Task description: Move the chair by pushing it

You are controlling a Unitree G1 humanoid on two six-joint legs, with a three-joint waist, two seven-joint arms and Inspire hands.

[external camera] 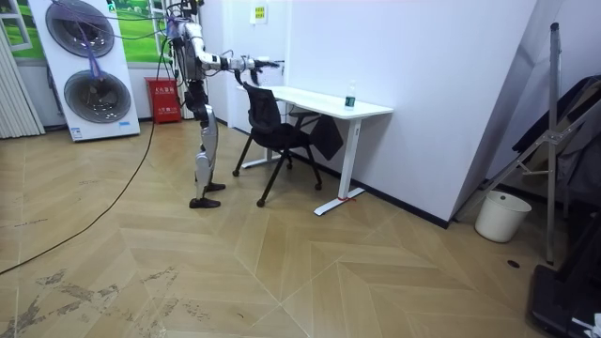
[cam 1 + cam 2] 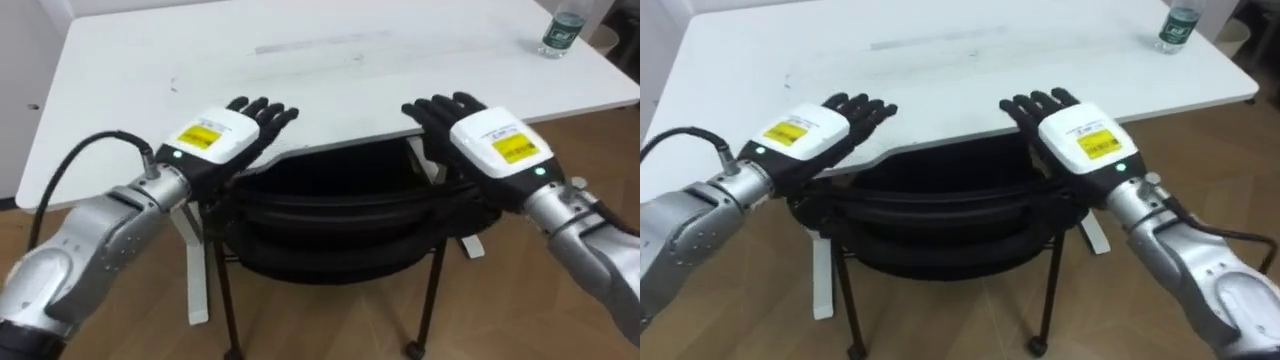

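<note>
- Above the chair [image 2: 330,215] back, left hand [image 2: 215,140] and right hand [image 2: 490,140] show straight, released fingers.
- Chair stands half under the table's [image 2: 330,90] near edge.
- Probably a light, stiff frame; press its top rim.

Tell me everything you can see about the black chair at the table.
The chair is black, with a curved backrest of what looks like plastic and thin dark metal legs. It stands upright, facing the white table, its seat seemingly partly under the near edge. The left hand and the right hand appear to be open above the backrest's top rim, one near each end, with straight fingers.
</note>
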